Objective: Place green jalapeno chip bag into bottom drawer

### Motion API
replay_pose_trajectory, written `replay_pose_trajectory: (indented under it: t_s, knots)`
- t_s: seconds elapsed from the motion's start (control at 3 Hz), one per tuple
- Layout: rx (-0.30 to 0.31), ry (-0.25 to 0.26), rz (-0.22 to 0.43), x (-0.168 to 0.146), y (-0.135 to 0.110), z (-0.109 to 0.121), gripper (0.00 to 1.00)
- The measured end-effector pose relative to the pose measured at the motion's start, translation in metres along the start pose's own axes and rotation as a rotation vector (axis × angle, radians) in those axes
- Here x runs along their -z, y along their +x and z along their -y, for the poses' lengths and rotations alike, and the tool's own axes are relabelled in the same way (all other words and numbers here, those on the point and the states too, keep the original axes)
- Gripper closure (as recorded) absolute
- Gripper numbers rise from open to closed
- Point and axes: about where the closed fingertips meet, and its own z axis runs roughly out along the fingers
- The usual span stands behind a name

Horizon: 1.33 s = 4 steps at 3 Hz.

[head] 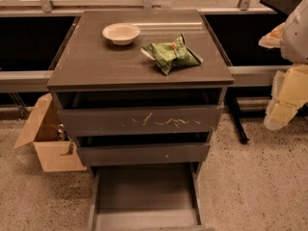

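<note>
**Bag on top, gripper well off to the right**

The green jalapeno chip bag (172,55) lies on the cabinet (96,66) top, near the bowl (121,33). The gripper (285,102) hangs well apart at the right edge; spread or closed, I cannot tell. The bottom drawer (144,191) stands open.

Shiny green jalapeno chip bag (172,55), matt cabinet top (96,61), cream plastic-looking gripper (287,98) at right.

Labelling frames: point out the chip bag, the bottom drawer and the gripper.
chip bag (172,54), camera view, crumpled middle.
bottom drawer (144,186), camera view, bare floor.
gripper (280,110), camera view, right edge, pale lower end.
</note>
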Motion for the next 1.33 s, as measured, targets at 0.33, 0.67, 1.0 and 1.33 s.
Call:
replay_pose_trajectory:
  t_s: [0.33,0.67,1.0,1.33]
  knots:
    - [0.001,0.006,0.004,0.001,-0.001,0.001,0.0]
    - [0.029,0.029,0.085,-0.013,-0.019,0.032,0.0]
    - [0.062,0.029,0.162,-0.031,-0.037,0.066,0.0]
    - [0.04,0.02,0.257,-0.065,-0.063,0.097,0.0]
